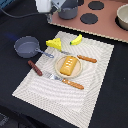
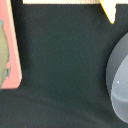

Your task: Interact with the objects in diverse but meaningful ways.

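Arm's up at eleven o'clock; can't tell how its fingers sit. Bread loaf (image 1: pixel 69 64) on its plate (image 1: pixel 68 73), saucepan (image 1: pixel 26 46) at nine.

bare black table (image 1: pixel 12 62) lies open beside the saucepan (image 1: pixel 26 46); food crowds the mat (image 1: pixel 95 85).

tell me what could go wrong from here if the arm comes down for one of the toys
1. The hand is at the far edge of the exterior view, its fingers out of sight, so its aim is hard to judge.
2. The cheese wedge, banana and saucepan sit close together; reaching for one may knock another.
3. The bread loaf rests on a small plate between a knife and fork, so a grasp could drag them or wrinkle the placemat.
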Tool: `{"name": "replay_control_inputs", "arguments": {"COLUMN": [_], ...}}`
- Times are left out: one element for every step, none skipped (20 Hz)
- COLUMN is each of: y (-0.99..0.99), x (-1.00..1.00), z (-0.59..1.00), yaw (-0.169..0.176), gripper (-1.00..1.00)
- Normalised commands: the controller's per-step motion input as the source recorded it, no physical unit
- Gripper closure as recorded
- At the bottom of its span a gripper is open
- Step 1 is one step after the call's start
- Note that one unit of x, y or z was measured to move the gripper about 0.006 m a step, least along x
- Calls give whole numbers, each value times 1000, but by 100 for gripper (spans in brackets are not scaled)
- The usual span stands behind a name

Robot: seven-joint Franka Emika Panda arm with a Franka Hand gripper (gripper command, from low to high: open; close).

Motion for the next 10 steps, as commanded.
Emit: {"name": "replay_control_inputs", "arguments": {"y": [-349, -329, -331, -323, -360, -280, -260, -269, -251, -174], "x": [191, 206, 206, 214, 191, 163, 109, 114, 83, 80], "z": [-269, -254, -266, -269, -300, -360, -400, -389, -400, -391], "yaw": [25, 28, 28, 30, 43, 49, 57, 71, 80, 93], "gripper": [-100, -100, -100, -100, -100, -100, -100, -100, -100, -100]}}
